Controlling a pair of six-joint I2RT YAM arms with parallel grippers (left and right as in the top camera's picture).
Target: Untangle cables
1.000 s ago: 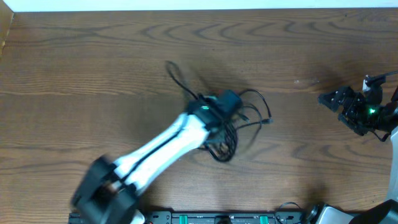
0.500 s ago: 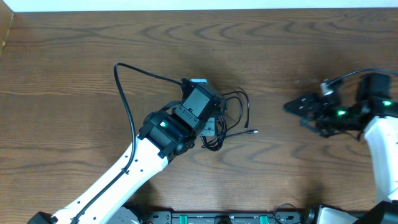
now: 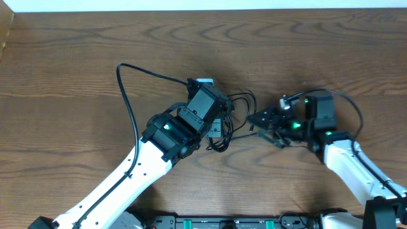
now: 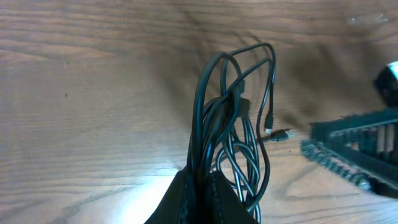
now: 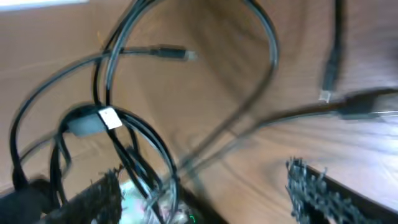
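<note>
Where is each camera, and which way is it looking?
Overhead: above the table, looking straight down; left arm and right arm show.
Left wrist: on the left arm, looking past the left gripper, shut on the cables.
Right wrist: on the right arm, facing the cables through the open right gripper.
Shared: all three see the cables.

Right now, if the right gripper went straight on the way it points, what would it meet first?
The right gripper, jaws open, points left at the black cable bundle pinched in the left gripper. It would probably meet the bundle's nearest loops first, though relative height is hard to judge.
</note>
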